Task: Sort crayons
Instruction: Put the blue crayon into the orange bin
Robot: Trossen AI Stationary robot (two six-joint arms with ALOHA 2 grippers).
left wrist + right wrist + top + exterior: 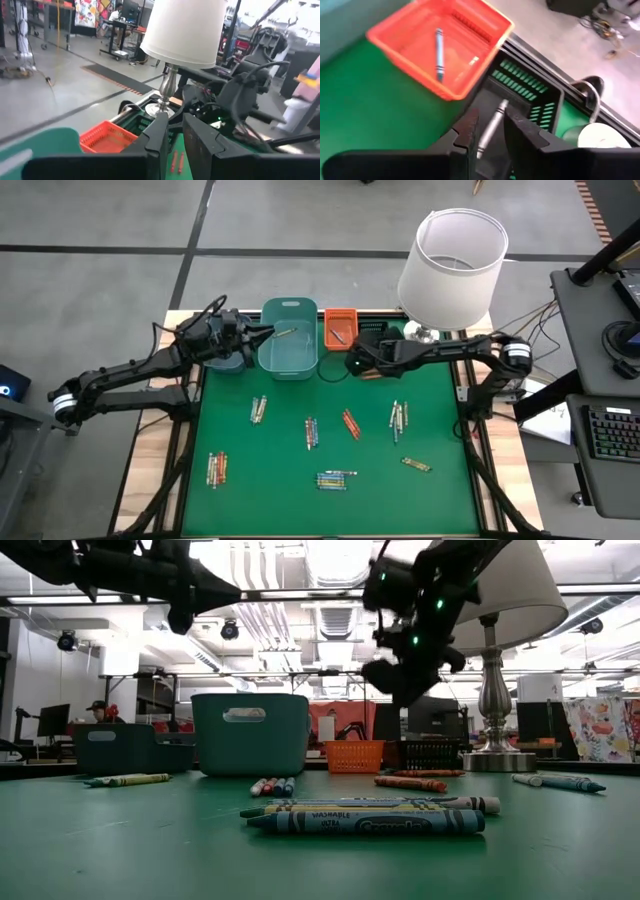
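Lamp (452, 265) — beside black bin (525, 95)

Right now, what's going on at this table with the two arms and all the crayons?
The robot is sorting crayons into bins. The right claw hangs over the black bin, which has a grey crayon in it. The left claw hangs empty over the large teal bin. The orange bin already has one crayon, and several clusters lie on the green mat.

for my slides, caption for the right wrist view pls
Right gripper above the black bin, which has a grey crayon in it.
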